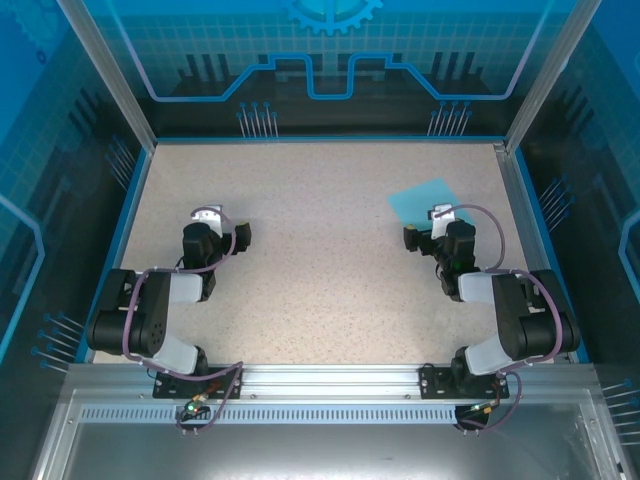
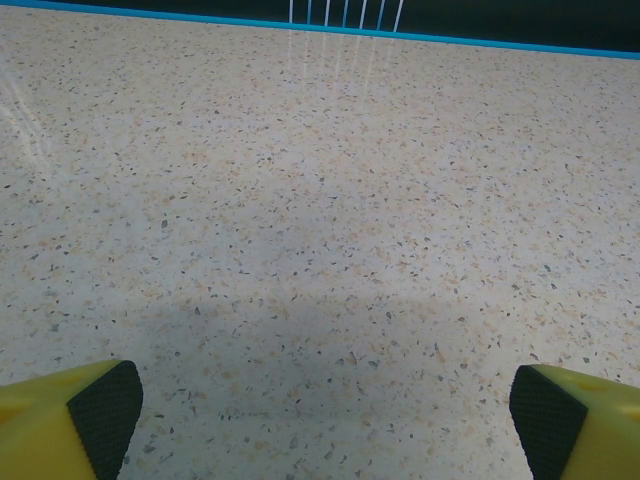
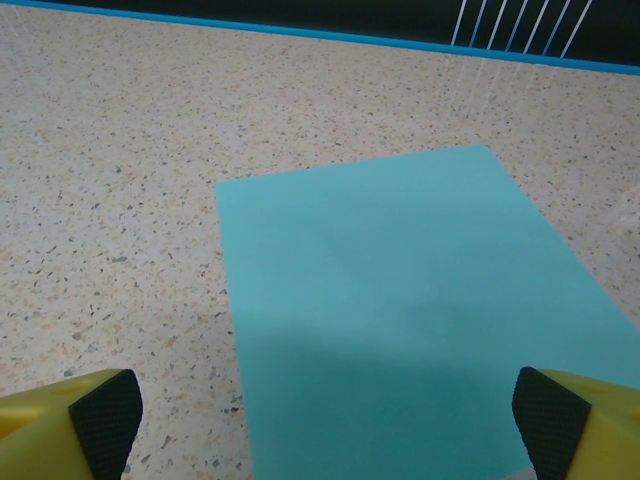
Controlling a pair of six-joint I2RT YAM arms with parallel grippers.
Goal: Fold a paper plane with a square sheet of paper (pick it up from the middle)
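The square sheet of paper (image 1: 422, 200) lies flat and unfolded on the speckled table, right of centre toward the back. In the right wrist view the cyan sheet (image 3: 400, 300) spreads just ahead of my right gripper (image 3: 325, 420), whose yellow fingers (image 3: 95, 415) stand wide apart and open, with nothing between them. From above, the right gripper (image 1: 432, 226) sits at the sheet's near edge. My left gripper (image 1: 222, 226) rests over bare table on the left side; its fingertips (image 2: 100, 415) are spread wide and open, with the left gripper (image 2: 325, 420) above plain tabletop.
A blue rim (image 1: 320, 140) and glass walls bound the table (image 1: 320, 290) at the back and sides. A metal rail (image 1: 330, 380) carries both arm bases at the near edge. Bare tabletop stretches between the two arms.
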